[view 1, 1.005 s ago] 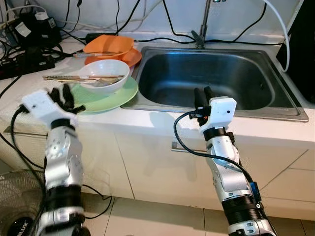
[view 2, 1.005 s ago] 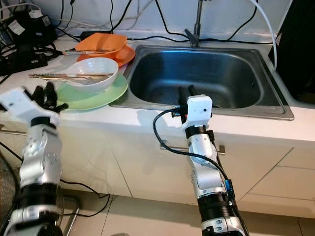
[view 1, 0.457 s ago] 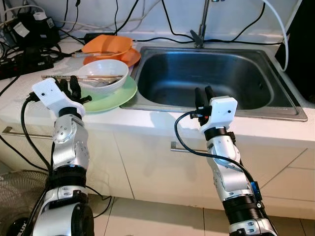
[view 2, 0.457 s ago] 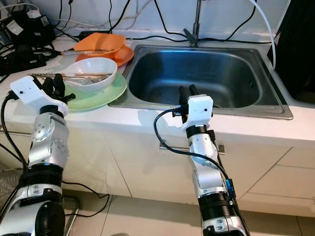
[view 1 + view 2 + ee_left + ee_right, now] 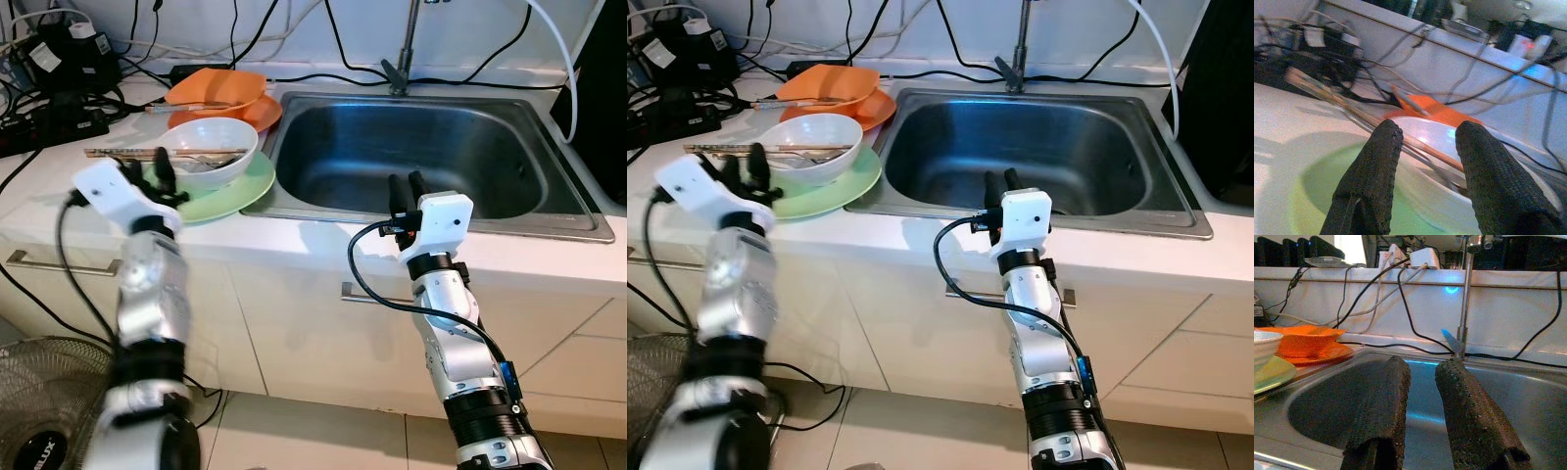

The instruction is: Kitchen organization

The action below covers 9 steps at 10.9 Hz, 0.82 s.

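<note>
Left gripper: hovering at the green plate, fingers parted, holding nothing.
White bowl: sitting on it, chopsticks across.
Right gripper: pointing into sink, slightly open, empty.

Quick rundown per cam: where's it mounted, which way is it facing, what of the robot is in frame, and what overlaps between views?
Left eye view: head, looking forward and down at the steel sink and white counter; both silver arms show.
Right eye view: same head, same scene, slightly offset.
Left wrist view: along the open left gripper, facing the white bowl on the pale green plate, wooden chopsticks across the bowl.
Right wrist view: along the right gripper, fingers apart, facing the sink and faucet.
Shared: both wrist views catch the orange dishes.
</note>
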Motion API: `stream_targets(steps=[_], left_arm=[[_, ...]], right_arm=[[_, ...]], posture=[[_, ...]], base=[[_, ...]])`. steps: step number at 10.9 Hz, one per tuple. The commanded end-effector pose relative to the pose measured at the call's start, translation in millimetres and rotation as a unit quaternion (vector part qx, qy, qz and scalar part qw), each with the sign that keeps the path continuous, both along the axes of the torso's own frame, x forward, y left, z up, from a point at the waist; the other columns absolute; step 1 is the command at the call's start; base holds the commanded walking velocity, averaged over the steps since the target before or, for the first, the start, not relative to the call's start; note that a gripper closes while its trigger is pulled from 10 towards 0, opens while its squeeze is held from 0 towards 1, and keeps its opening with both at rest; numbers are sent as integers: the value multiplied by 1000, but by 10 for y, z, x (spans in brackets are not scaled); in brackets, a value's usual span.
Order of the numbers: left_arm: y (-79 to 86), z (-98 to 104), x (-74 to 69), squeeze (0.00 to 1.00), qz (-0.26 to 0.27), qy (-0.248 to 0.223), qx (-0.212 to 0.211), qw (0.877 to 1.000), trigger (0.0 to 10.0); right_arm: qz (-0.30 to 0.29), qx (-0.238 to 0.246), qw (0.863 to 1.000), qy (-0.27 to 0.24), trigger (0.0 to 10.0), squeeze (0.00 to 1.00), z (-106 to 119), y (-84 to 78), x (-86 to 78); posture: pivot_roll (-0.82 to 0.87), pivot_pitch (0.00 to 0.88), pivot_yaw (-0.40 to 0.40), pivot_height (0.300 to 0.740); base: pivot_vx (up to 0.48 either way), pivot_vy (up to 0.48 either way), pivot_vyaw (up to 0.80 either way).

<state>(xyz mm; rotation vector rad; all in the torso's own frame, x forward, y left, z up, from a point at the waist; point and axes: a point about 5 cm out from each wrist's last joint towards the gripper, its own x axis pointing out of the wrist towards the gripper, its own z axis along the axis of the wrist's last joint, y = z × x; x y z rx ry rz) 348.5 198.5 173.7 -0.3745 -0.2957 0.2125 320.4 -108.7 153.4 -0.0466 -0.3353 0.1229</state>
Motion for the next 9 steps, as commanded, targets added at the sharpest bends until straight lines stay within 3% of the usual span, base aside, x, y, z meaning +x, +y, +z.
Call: stream_targets(steps=[1, 2, 3, 4, 6, 9], left_arm=[[-51, -8, -11, 0, -8, 3, 1, 1000, 10000], [-43, -68, -13, 0, 3, 15, -23, 1000, 10000], [-11, -89, -6, 1000, 16, 28, -31, 999, 10000], [56, -112, 23, 1000, 33, 44, -46, 997, 10000], [223, -92, 49, 0, 72, 49, -69, 994, 10000], [285, -49, 145, 0, 82, 59, -61, 993, 10000]], right_arm=[[7, 3, 1000, -3, 10000, 0, 7, 25, 9], [8, 3, 1000, -2, 10000, 0, 5, 33, 10], [8, 2, 1000, 0, 10000, 0, -4, 33, 13], [8, 0, 1000, 2, 10000, 0, -19, 30, 12], [5, 1, 1000, 1, 10000, 0, -16, 17, 8], [6, 1, 1000, -1, 10000, 0, -10, 31, 14]], posture=[[95, 0, 50, 740], [94, 0, 49, 740], [97, 0, 48, 740], [93, 0, 49, 740], [86, 0, 55, 740], [88, 0, 51, 740]], base=[[0, 0, 0], [0, 0, 0], [0, 0, 0], [0, 0, 0], [0, 0, 0], [0, 0, 0]])
